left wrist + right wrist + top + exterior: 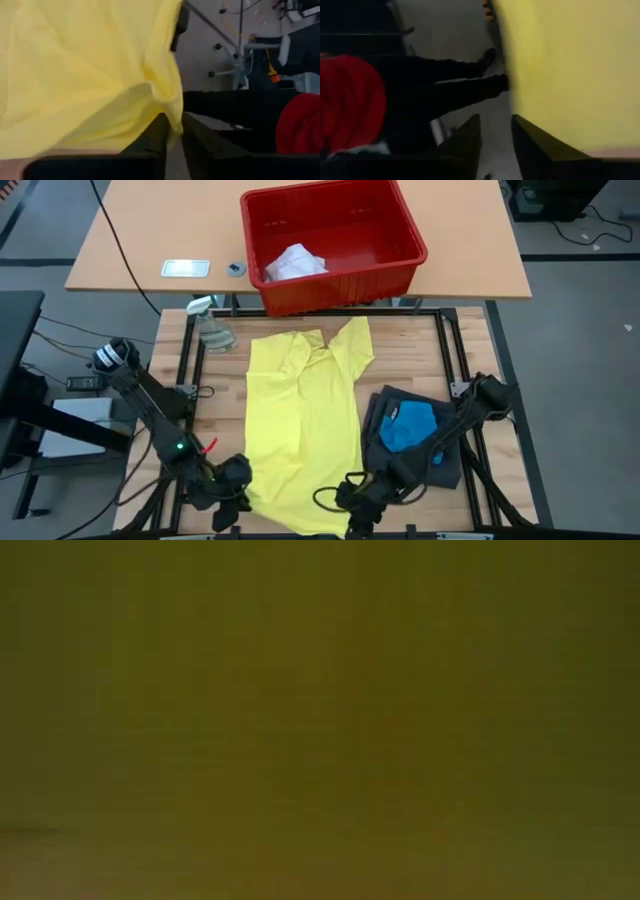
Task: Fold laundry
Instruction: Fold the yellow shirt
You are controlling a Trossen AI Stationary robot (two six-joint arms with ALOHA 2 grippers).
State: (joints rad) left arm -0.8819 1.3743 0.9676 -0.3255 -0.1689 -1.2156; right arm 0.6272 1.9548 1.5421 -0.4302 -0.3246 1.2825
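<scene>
Between our fingers: yellow shirt (305, 425), partly on the desk (420, 350), hem raised at both grippers.
Left gripper (172, 142): fingers pinching a fold of hem cloth.
Right gripper (496, 142): fingers slightly apart, shirt just beside them, nothing gripped that we can see.
Handling: we judge it light, limp, prone to slip; take hem corners.
Long axis: runs away from our fingers, collar toward the red basket (335, 240).
</scene>
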